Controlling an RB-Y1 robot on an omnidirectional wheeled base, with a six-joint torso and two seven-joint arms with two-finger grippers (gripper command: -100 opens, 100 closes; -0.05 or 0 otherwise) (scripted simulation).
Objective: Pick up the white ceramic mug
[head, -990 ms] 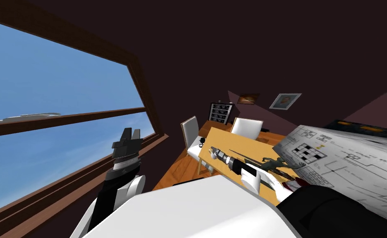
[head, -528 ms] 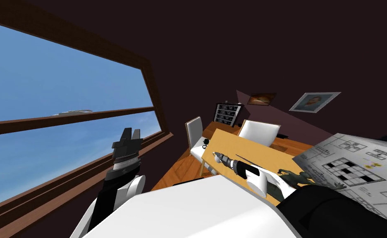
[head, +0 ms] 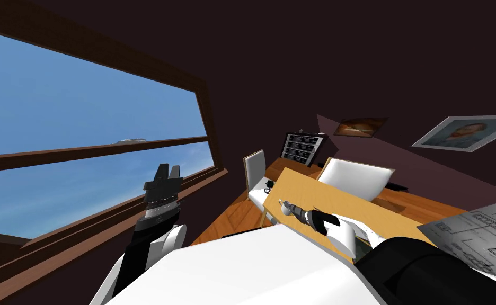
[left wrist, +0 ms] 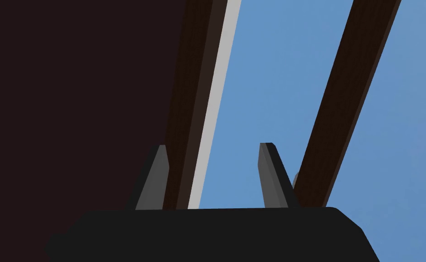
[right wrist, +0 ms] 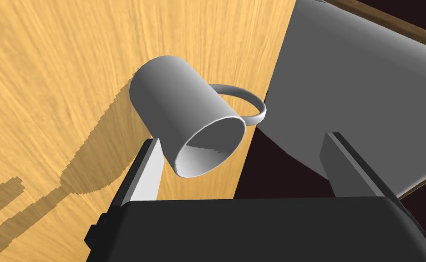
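Note:
A plain white-grey mug [right wrist: 185,120] with a thin loop handle [right wrist: 248,104] stands on the light wooden table [right wrist: 48,91], close to its edge. My right gripper [right wrist: 246,170] is open just short of the mug, whose rim sits beside one finger [right wrist: 144,175] without touching it. In the head view the right gripper [head: 282,204] is stretched out over the table's [head: 342,204] near corner, where the mug [head: 284,211] shows as a small white spot. My left gripper [head: 167,172] is raised beside the window, open and holding nothing [left wrist: 214,175].
Two white chairs [head: 255,167] [head: 355,177] stand at the table; one grey seat [right wrist: 367,91] lies just past the table edge by the mug. A dark shelf unit [head: 305,148] stands at the back wall. A printed sheet [head: 480,233] lies at the right.
My head view has swung, so the room has slid right and the small green figure has left the picture. The right arm stays stretched toward the mug. The left arm has not moved.

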